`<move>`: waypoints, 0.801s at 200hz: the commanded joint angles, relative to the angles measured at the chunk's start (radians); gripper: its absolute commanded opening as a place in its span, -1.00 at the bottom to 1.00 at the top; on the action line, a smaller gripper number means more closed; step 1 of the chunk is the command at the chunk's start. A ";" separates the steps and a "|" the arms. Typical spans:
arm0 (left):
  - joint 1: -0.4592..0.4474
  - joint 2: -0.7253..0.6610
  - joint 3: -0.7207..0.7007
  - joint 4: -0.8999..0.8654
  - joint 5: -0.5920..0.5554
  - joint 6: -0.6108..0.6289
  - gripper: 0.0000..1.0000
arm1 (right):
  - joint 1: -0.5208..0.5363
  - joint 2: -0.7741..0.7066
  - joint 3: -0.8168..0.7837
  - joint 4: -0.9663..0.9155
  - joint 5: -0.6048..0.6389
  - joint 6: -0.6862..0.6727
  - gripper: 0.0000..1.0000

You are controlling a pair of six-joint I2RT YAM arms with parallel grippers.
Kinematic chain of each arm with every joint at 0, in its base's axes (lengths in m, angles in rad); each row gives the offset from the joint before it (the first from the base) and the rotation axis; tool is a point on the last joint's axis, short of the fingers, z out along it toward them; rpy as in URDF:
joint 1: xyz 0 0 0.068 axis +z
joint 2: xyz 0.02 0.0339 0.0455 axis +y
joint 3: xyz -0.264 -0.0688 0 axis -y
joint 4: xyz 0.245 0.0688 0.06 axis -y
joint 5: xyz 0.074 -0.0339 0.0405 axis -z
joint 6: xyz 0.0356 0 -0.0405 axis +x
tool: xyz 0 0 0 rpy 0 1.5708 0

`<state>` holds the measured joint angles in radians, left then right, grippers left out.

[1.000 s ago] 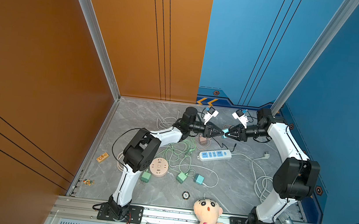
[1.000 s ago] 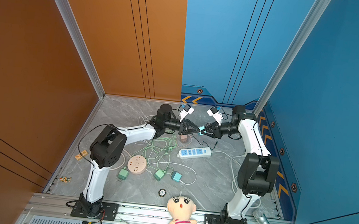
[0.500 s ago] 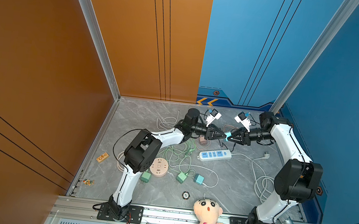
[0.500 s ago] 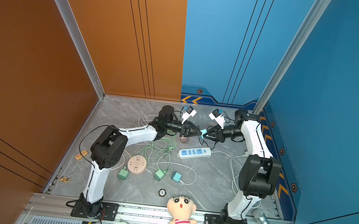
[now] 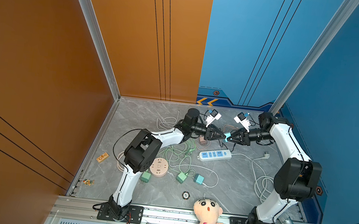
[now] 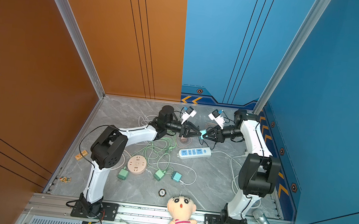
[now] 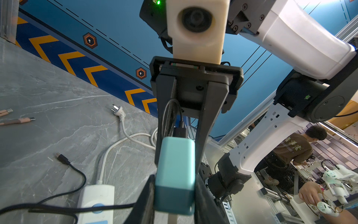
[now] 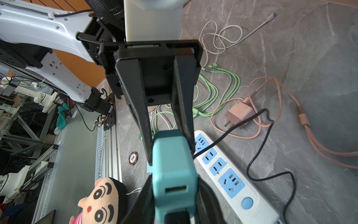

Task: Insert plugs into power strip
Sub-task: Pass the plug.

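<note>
The left claw and the right claw meet tip to tip, up in the air. Each claw is closed just as far as the teal plug lets it. Both wrist views show fingers pressed on its two sides, so both claws have hold of this one plug. It looks like a pass from one claw to the other, but I cannot tell which way. The metal prongs are hidden.

In a top view, the power strip lies on the gray floor, close by at 7 o'clock from the claws. All its blue holes look empty. So I think no plug is in yet.

The pink-brown plug lies on the floor near the claws at 8 o'clock. Farther out at 7 o'clock lie a second teal plug and a green plug. The other green plug lies well apart at 8 o'clock.

That makes five plugs to go. The teal plug in the claws is the nearest to going in, since it is already picked up.
</note>
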<state>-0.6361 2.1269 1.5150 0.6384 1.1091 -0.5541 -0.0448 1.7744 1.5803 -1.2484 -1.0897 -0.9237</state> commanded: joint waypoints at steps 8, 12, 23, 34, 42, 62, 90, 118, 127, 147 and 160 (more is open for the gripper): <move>-0.025 0.025 0.040 0.026 -0.019 0.002 -0.88 | 0.046 0.035 0.027 -0.037 0.004 -0.019 -0.44; -0.027 0.025 0.041 0.026 -0.021 0.003 -0.88 | 0.046 0.036 0.028 -0.037 0.002 -0.018 -0.44; -0.028 0.028 0.045 0.025 -0.021 0.001 -0.89 | 0.046 0.039 0.032 -0.037 -0.003 -0.018 -0.49; -0.030 0.030 0.047 0.026 -0.021 0.001 -0.89 | 0.046 0.040 0.036 -0.037 -0.008 -0.018 -0.54; -0.030 0.031 0.050 0.026 -0.021 0.001 -0.90 | 0.047 0.039 0.038 -0.037 -0.009 -0.019 -0.56; -0.037 0.036 0.058 0.025 -0.023 0.003 -0.90 | 0.046 0.043 0.045 -0.037 -0.014 -0.018 -0.80; -0.037 0.035 0.065 0.026 -0.038 0.001 -0.70 | 0.046 0.045 0.049 -0.036 -0.013 -0.014 -1.00; -0.013 0.021 0.060 0.026 -0.087 -0.024 0.16 | 0.042 0.027 0.040 -0.021 0.042 -0.008 -1.00; 0.000 0.004 0.041 0.026 -0.122 -0.024 0.27 | 0.040 0.006 0.024 0.019 0.083 0.025 -1.00; 0.035 -0.043 -0.008 0.024 -0.163 -0.020 0.46 | 0.032 -0.058 -0.039 0.146 0.180 0.111 -1.00; 0.056 -0.070 -0.039 0.024 -0.173 -0.027 0.52 | 0.021 -0.080 -0.052 0.174 0.221 0.130 -1.00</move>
<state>-0.6273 2.1380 1.5234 0.6460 1.0023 -0.5716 -0.0051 1.7706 1.5642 -1.1797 -0.9810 -0.8677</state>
